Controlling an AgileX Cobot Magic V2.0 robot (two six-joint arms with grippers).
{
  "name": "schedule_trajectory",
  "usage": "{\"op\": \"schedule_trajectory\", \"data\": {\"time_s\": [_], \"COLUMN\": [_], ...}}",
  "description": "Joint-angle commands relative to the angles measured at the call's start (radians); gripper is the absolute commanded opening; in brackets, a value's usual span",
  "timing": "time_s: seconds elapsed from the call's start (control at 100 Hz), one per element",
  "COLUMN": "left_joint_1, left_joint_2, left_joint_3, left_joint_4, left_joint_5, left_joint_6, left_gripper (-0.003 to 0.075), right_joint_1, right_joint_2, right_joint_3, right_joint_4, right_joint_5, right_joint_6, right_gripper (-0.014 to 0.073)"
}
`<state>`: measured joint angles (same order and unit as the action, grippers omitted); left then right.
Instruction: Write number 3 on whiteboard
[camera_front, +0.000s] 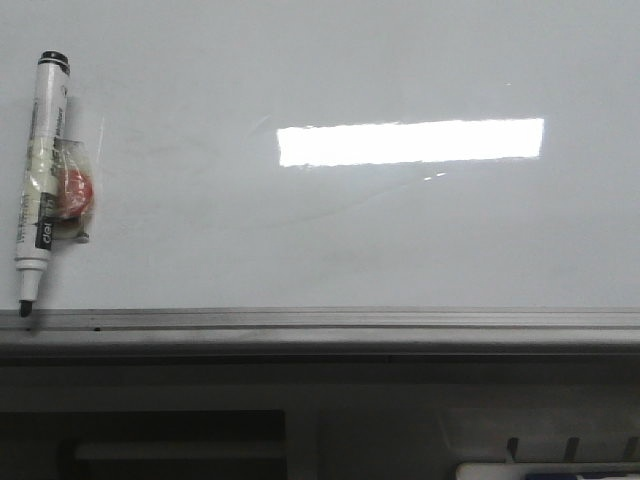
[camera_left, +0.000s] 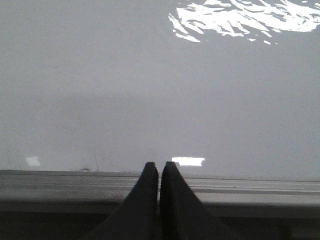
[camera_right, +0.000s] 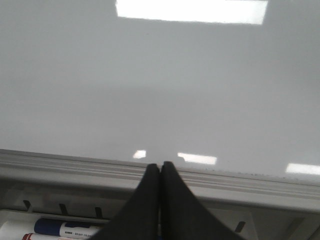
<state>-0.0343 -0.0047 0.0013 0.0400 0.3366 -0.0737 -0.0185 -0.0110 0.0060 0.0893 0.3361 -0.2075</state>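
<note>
Wrist views show each clenched claw, left (camera_left: 159, 170) and right (camera_right: 160, 170), empty before the whiteboard (camera_front: 400, 240).

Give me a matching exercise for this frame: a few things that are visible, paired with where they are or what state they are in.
Things:
1. marker pen
2. whiteboard
3. left gripper
4. bright light reflection

Places or states:
A. fingers closed together, holding nothing
B. a long white bar on the board, right of centre
C. blank, no 3 drawn on it
D. at the board's left side, uncapped tip down at the bottom rail

Pairs: 1-D, 2-C, 3-A, 4-B
</note>
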Motion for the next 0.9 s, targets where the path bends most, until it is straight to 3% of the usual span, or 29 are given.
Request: {"op": "schedule_trajectory", "data": {"time_s": [0.0,0.89], "left_joint_1": [0.004,0.004], "left_joint_2": [-0.025,-0.025], "left_joint_3": [0.010,0.010], "left_joint_4": [-0.002,-0.001], "left_joint_5": [-0.049,-0.057], "left_joint_6": [-0.007,-0.007], "left_gripper": [-0.0021,-0.0021], "right_joint_1": [-0.005,-0.005], "right_joint_2": [-0.016,-0.016], "right_joint_3": [0.030,0.030], "right_joint_4": [-0.007,-0.007], "right_joint_5": [-0.010,-0.027], "right_joint_6": [0.002,0.002], "right_gripper": [-0.0061,-0.0061]}}
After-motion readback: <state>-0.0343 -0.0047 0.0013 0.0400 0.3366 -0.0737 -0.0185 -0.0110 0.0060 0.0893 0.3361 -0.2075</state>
